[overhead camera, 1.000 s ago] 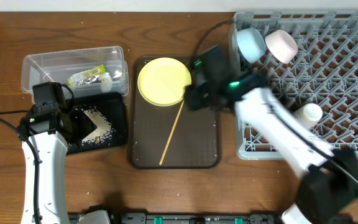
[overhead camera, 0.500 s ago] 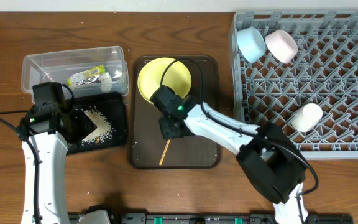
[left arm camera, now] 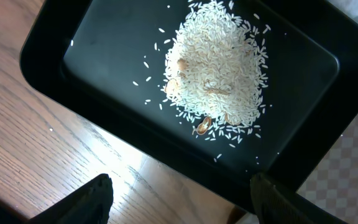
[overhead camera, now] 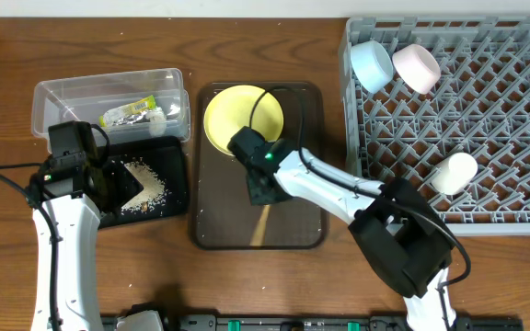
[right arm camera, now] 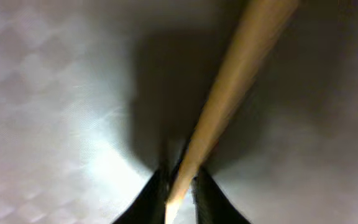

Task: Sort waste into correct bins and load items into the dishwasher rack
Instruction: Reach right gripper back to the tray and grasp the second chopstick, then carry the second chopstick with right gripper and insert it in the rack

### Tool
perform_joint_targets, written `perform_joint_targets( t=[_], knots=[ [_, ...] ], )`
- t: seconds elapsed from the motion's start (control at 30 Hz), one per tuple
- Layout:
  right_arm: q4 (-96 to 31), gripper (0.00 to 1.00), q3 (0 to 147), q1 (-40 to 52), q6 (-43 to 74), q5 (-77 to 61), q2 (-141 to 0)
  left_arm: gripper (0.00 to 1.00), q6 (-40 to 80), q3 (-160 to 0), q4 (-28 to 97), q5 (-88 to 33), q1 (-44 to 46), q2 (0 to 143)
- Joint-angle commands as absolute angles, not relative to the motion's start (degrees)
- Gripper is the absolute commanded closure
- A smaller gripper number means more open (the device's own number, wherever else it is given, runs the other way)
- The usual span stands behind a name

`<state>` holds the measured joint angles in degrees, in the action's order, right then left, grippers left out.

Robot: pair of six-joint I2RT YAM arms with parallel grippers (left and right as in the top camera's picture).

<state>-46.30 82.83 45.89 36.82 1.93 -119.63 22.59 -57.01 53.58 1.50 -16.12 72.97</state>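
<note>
Your right gripper (overhead camera: 263, 189) is edging sideways over the brown tray (overhead camera: 212, 213), pinching the chopstick (right arm camera: 241, 74) tight; your left gripper (left arm camera: 182, 202) is hovering, fingers spread wide, over the black tray (left arm camera: 98, 43).

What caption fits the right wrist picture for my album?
Right end effector pinches a wooden chopstick over the textured tray.
</note>
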Motion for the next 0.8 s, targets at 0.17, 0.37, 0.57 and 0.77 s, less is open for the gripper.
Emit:
perform_joint_targets(
  t=[0.17, 0.37, 0.57, 0.77],
  knots=[
    [-48.77, 0.98, 82.52, 40.12, 37.52, 1.43, -122.37, 0.26, 22.87, -57.23, 53.78, 1.96, -16.27, 72.93],
    [-52.18, 0.99, 83.81, 36.88, 32.58, 1.08, -119.35, 0.27, 22.87, -57.23, 53.78, 1.96, -16.27, 72.93],
    [-54.06, 0.99, 86.89, 32.40, 25.36, 1.04, -109.80, 0.27, 22.87, -57.23, 53.78, 1.93, -16.27, 72.93],
    [-55.57, 0.99, 87.24, 25.74, 15.92, 1.08, -99.07, 0.27, 22.87, -57.23, 53.76, 1.96, -16.27, 72.93]
  ],
)
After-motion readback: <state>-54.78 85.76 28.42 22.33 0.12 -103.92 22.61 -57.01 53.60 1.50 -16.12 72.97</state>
